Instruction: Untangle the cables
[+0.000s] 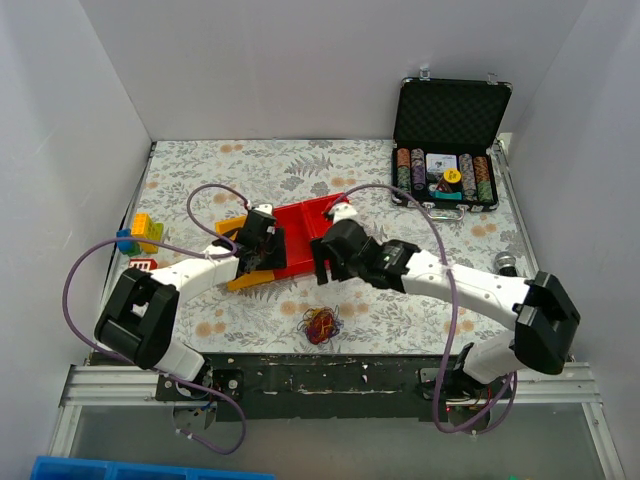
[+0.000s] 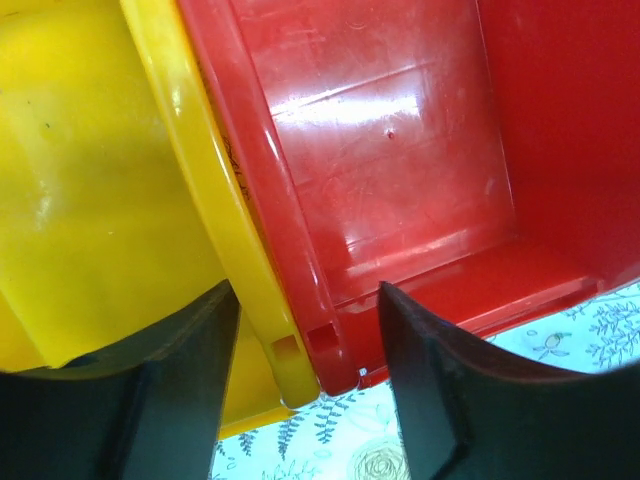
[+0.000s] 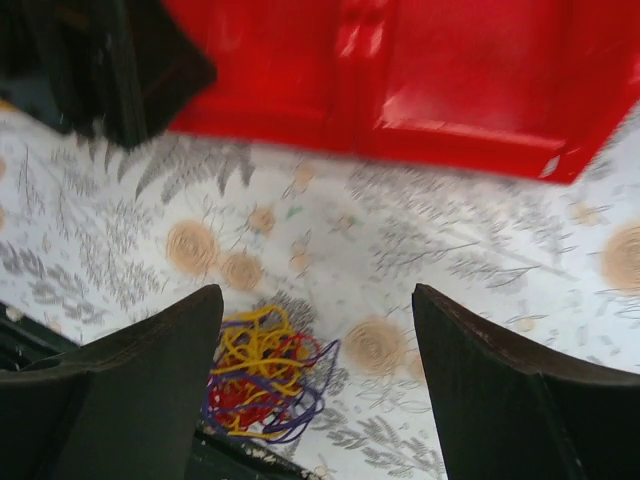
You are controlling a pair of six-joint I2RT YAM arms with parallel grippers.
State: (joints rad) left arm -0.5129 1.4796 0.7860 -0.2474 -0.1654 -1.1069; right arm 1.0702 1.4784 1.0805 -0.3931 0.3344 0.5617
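Note:
The cables [image 1: 321, 325] are a small tangle of yellow, red and purple loops on the floral cloth near the table's front edge. In the right wrist view the cables [image 3: 262, 375] lie just inside the left finger. My right gripper [image 1: 325, 262] [image 3: 318, 390] is open and empty, above the cloth, between the red tray and the tangle. My left gripper [image 1: 262, 245] [image 2: 305, 400] is open. Its fingers straddle the touching corner rims of a yellow tray [image 2: 90, 180] and a red tray [image 2: 400, 150].
The red tray [image 1: 305, 235] and the yellow tray [image 1: 240, 275] sit mid-table. An open black case of poker chips [image 1: 448, 130] stands at the back right. Coloured toy blocks [image 1: 140, 235] lie at the left edge. White walls enclose the table.

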